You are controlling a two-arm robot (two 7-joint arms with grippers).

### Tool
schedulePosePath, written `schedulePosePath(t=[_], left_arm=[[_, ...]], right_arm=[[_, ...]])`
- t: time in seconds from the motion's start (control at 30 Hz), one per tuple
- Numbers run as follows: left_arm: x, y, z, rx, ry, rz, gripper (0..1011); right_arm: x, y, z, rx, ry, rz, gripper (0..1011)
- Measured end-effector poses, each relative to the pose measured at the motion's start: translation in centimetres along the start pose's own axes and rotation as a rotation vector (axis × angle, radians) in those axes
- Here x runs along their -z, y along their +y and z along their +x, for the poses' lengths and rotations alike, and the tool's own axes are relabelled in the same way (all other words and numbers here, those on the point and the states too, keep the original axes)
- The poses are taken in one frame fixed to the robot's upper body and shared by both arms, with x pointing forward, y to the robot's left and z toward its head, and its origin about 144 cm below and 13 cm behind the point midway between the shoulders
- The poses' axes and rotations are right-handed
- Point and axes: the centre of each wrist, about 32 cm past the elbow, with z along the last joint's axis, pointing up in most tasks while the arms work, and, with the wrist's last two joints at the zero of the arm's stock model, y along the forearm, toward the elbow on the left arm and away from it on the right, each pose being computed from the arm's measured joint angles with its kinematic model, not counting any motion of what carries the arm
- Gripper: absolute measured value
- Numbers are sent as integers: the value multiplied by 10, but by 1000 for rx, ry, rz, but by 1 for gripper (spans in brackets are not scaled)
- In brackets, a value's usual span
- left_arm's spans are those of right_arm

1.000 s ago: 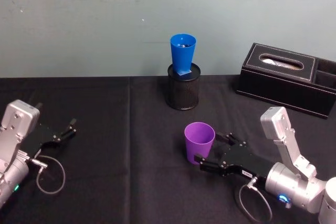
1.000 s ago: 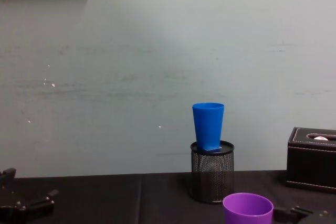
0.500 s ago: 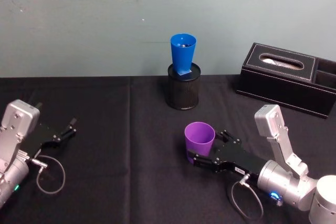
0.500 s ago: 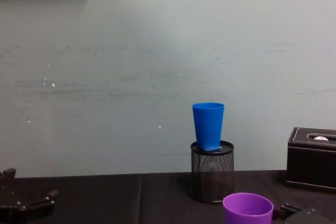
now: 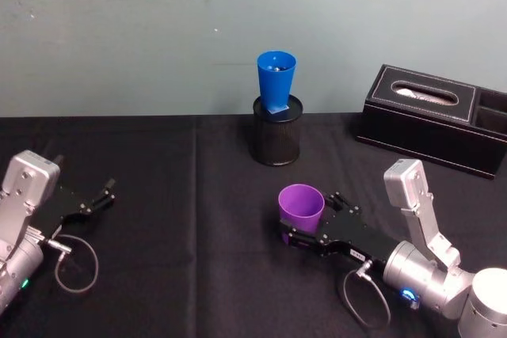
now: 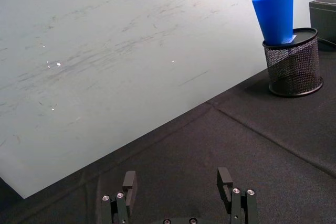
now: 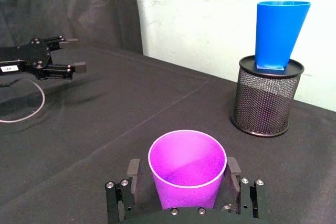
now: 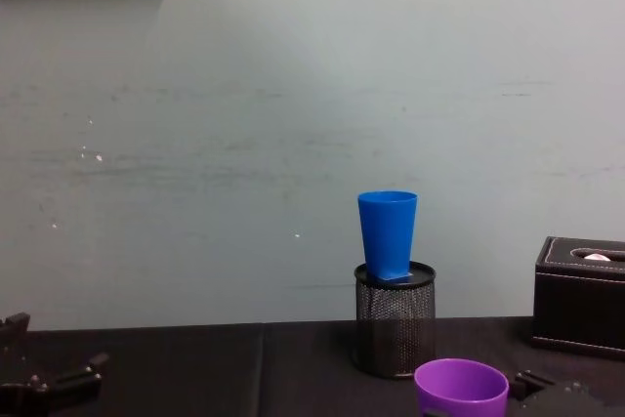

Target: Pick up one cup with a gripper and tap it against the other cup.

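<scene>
Jaws of the right gripper (image 5: 311, 217) stand open, one on each side of the purple cup (image 5: 301, 207), seemingly not yet pressing it; that cup stands upright on the bench (image 5: 198, 267), nearer the robot than the mesh pen holder (image 5: 276, 140); the blue cup (image 5: 275, 77) sits on the upturned holder's flat end; the left gripper (image 5: 99, 195) lies idle and open, well left of the holder; grasping seems in hand; next calls for a gentle squeeze, then a lift to the holder's rim

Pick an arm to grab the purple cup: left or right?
Right. The right gripper straddles the purple cup, with its jaws open on either side. The left gripper sits open far off to the left, with nothing between its jaws.
</scene>
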Motion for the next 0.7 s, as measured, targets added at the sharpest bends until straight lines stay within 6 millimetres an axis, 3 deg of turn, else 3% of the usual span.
schedulePosePath(t=[0.7], left_arm=[[0,0,0,0,0,0,1000]], right_arm=[[3,2,-1,6,-14,15,1002]])
